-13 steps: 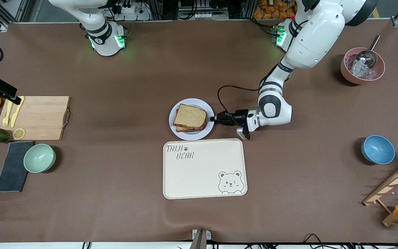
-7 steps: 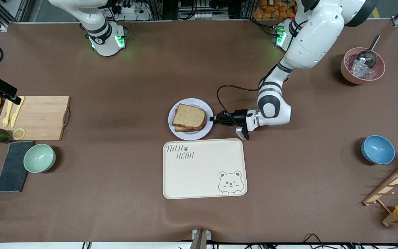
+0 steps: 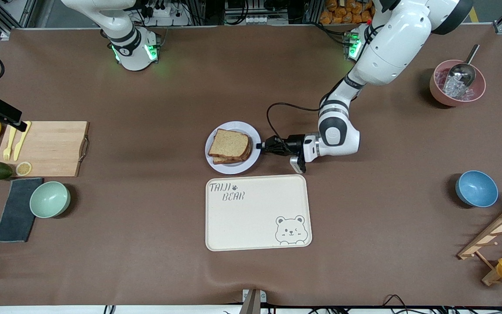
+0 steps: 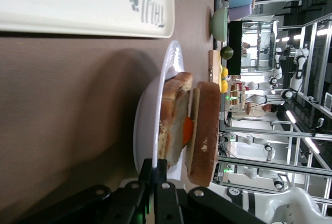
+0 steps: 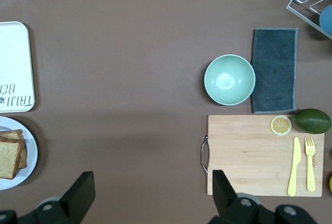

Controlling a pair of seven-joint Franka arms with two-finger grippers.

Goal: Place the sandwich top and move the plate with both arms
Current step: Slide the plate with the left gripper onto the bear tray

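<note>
The sandwich top (image 3: pixel 229 144), a tan bread slice, lies on the egg-topped slice on the plate (image 3: pixel 232 171), just farther from the front camera than the bear-print tray. My left gripper (image 3: pixel 260 146) lies low at the plate's edge toward the left arm's end, shut on the rim. In the left wrist view the closed gripper (image 4: pixel 155 168) pinches the plate's thin rim (image 4: pixel 148 120), with the sandwich top (image 4: pixel 205 125) over orange egg (image 4: pixel 188 130). My right gripper (image 5: pixel 150 187) is open and empty, high over bare table; its view shows the plate (image 5: pixel 30 156) at the edge.
The cream bear-print tray (image 3: pixel 257 212) lies next to the plate, nearer the camera. A cutting board (image 3: pixel 44 148) with fork and knife, a green bowl (image 3: pixel 49 199) and a dark cloth (image 3: pixel 15 209) sit at the right arm's end. A blue bowl (image 3: pixel 476 188) and pink bowl (image 3: pixel 456 83) sit at the left arm's end.
My left gripper has lifted the plate with the sandwich a little off the table and carried it toward the right arm's end, keeping hold of the rim. Nothing else on the table has moved.
</note>
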